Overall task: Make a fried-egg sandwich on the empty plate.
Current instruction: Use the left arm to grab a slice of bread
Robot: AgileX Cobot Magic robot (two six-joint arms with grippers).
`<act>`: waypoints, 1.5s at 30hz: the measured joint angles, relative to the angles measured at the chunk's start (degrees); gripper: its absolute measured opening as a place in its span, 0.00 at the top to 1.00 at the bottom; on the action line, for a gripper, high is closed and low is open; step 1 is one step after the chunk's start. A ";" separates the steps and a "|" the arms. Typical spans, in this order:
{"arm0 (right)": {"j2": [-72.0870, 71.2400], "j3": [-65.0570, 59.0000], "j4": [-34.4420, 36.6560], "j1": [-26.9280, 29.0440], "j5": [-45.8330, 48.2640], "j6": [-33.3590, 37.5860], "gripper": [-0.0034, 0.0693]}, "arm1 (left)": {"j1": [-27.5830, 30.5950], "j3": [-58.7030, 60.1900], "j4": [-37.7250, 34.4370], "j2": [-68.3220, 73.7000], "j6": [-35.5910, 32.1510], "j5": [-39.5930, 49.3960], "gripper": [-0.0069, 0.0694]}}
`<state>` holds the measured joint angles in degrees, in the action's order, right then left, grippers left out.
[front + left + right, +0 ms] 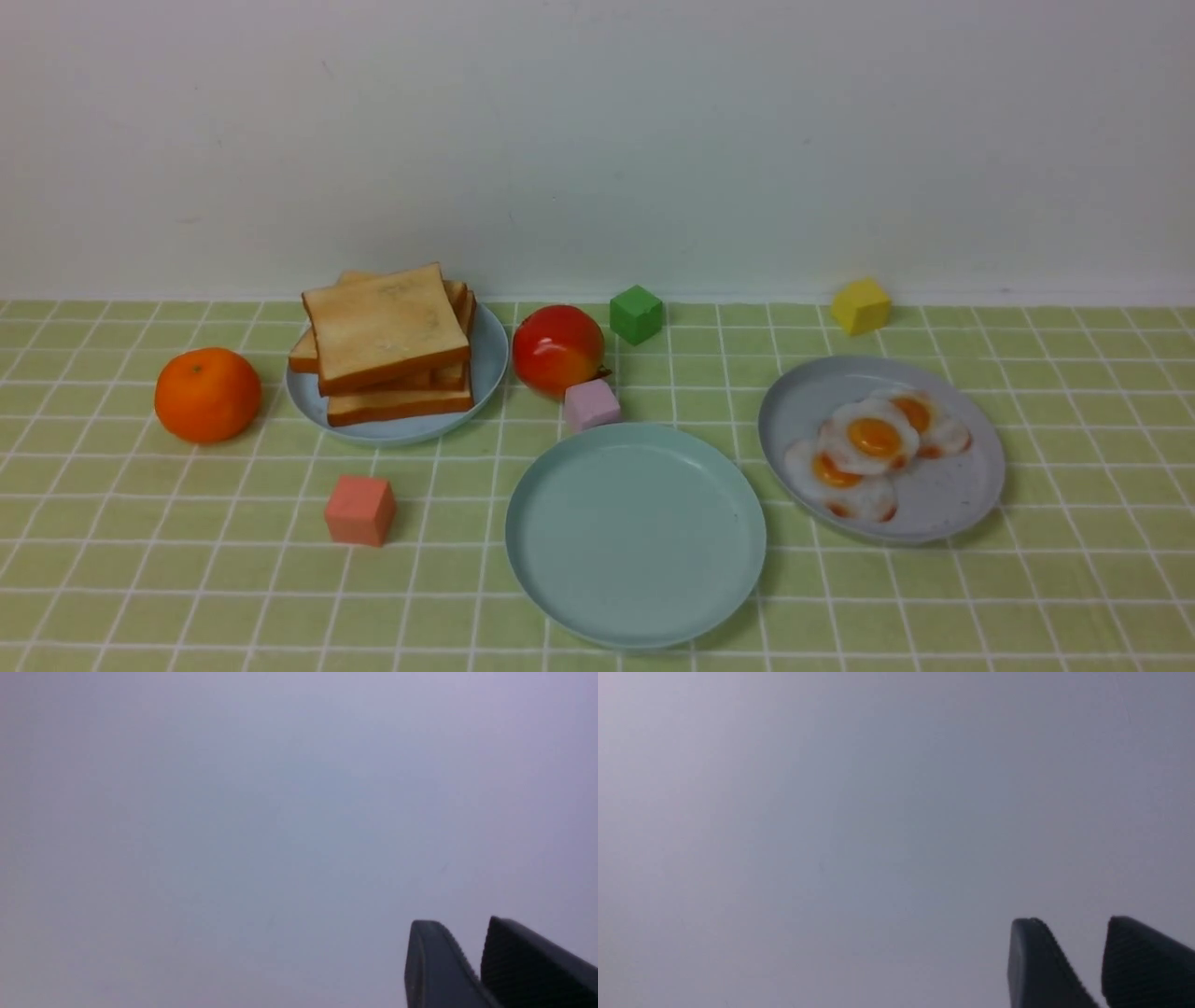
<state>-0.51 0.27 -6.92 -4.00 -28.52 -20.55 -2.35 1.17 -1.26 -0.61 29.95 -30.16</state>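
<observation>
The empty mint-teal plate (635,532) lies front centre on the green checked cloth. A stack of several toast slices (385,327) sits on a small pale blue plate (490,369) at the back left. Three fried eggs (873,437) overlap on a speckled grey-blue plate (952,495) at the right. Neither arm shows in the front view. My left gripper (462,924) and right gripper (1071,921) show only as dark fingertips against a blank grey wall. Both are empty, with the jaws close together. The right one shows a thin slit.
An orange (207,394) lies at the far left. A red apple (557,348) and a lilac cube (591,403) lie just behind the mint plate. A green cube (637,314) and a yellow cube (860,305) sit by the wall. A salmon cube (359,510) lies front left.
</observation>
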 joint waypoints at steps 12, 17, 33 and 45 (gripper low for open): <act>23.90 37.60 16.75 0.00 19.56 5.08 0.62 | 0.00 -39.11 1.26 23.38 9.36 26.03 0.67; 36.57 45.13 15.70 0.00 31.06 7.00 0.62 | 0.00 -47.77 1.26 35.71 13.36 43.82 0.67; 57.51 45.12 20.84 -1.55 54.12 6.63 0.62 | 0.06 -49.66 -9.49 68.94 8.00 59.58 0.66; 59.27 45.12 22.40 -7.80 58.10 19.20 0.62 | 11.91 -61.85 -55.09 93.36 -39.88 69.06 0.56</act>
<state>58.76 45.39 15.48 -11.80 29.57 -1.34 9.56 -60.67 -56.35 92.76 -9.93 38.91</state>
